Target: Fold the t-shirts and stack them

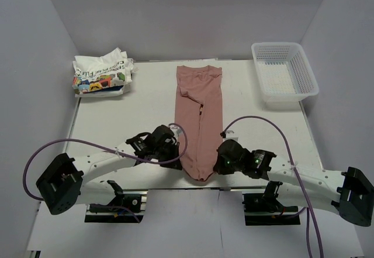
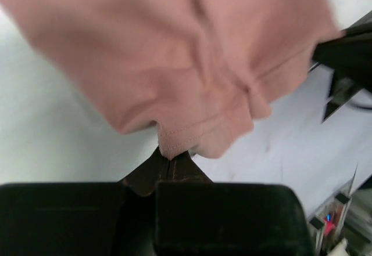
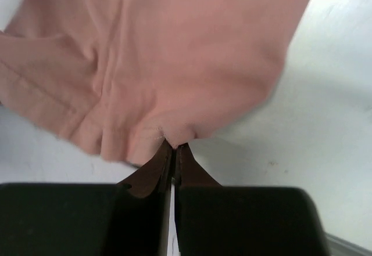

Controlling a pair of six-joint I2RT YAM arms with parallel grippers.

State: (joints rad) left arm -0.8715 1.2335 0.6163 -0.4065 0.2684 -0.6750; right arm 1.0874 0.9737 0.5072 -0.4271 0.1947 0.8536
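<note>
Two pairs of jaws are clamped shut on the near end of the pink t-shirt [image 1: 200, 114], which is laid as a narrow strip down the table [image 1: 146, 106]. A crosswise fold is judged in hand; that end must be lifted evenly and carried farward.

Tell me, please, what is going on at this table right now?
The left gripper and the right gripper are each shut on the near end of the pink t-shirt, which lies as a long narrow strip down the table. The white t-shirt sits bundled at the far left; a white basket stands far right.
</note>
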